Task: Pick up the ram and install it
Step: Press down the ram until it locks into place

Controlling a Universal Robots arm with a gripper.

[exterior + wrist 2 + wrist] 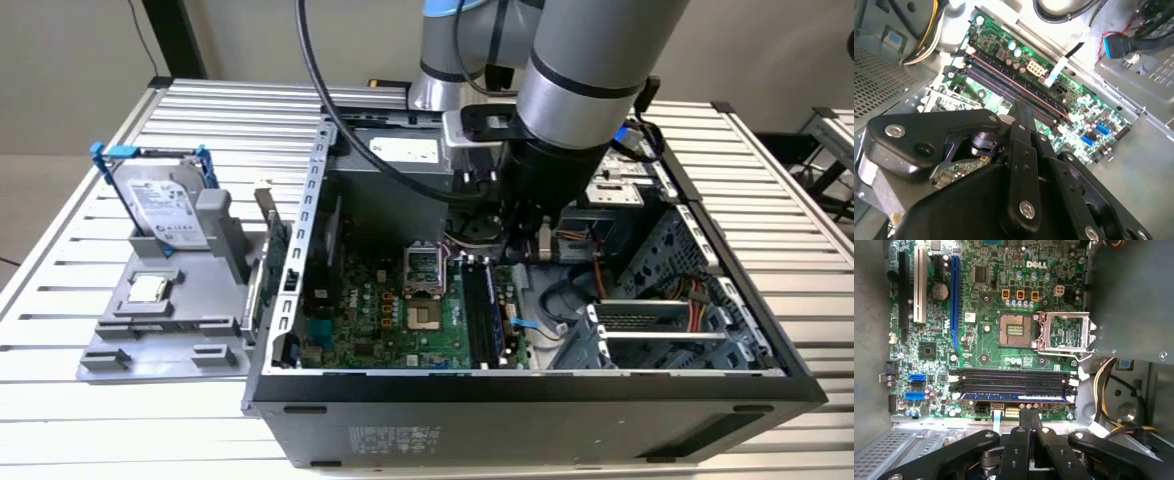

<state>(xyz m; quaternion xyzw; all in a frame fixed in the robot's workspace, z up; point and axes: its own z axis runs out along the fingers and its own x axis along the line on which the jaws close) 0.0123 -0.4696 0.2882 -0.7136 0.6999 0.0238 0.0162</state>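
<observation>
The ram (1014, 396) is a long thin stick with a bluish top edge. It stands in the black memory slot nearest the motherboard's (984, 315) edge, beside empty black slots (1014, 377). In the second wrist view it shows as a thin reddish line (1019, 86) along the slots. My gripper (1029, 414) hangs just over the stick's middle, its two black fingers pressed together with no gap and nothing between them. Whether the tips touch the stick cannot be told. In the exterior view the arm (574, 110) reaches down into the open computer case (534, 385), over the ram (486, 305).
An open CPU socket (1064, 335) and the power supply (1129, 295) lie beside the slots, with yellow and black cables (1106, 390) close by. Outside the case, a grey holder (107, 350) carries a hard drive in a blue frame (160, 205). A card with a metal bracket (274, 260) leans by the case wall.
</observation>
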